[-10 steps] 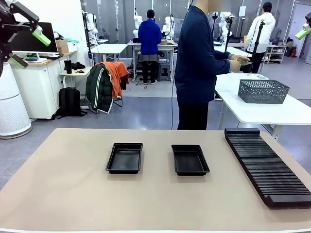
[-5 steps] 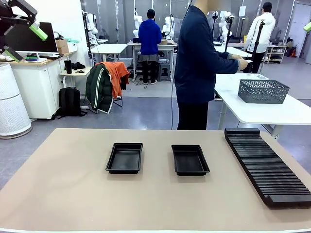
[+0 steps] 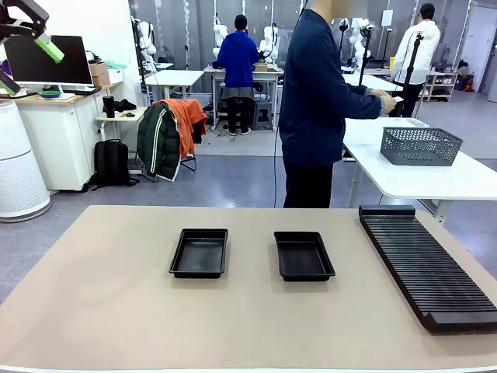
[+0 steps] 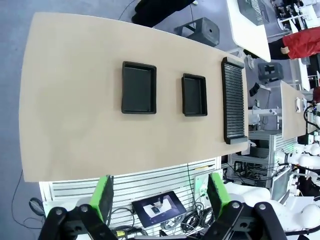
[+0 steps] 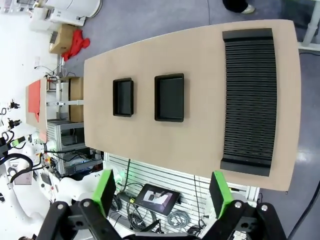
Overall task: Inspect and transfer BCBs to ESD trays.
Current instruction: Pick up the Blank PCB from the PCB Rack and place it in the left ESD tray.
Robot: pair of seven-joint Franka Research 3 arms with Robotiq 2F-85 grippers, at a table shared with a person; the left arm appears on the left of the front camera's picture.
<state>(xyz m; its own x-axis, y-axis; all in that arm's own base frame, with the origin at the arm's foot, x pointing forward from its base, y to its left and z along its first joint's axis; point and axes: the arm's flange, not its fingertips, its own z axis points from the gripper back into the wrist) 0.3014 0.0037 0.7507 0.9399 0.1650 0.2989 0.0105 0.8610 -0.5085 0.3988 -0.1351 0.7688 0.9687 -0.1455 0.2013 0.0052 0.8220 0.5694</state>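
Observation:
Two empty black ESD trays lie side by side on the tan table, one left of centre and one at centre. No BCBs are in view. My left gripper hangs high at the far upper left, open and holding nothing. From high above, the left wrist view looks past its spread fingers down on both trays. My right gripper is also open and empty, far above the trays.
A long black ribbed rack lies along the table's right side. A person stands at the far edge, turned right, hands over a white table that carries a grey mesh basket.
My left gripper has risen and drifted left toward the picture's corner. The right gripper's green fingertip has left the upper right edge. The person's hands have shifted slightly.

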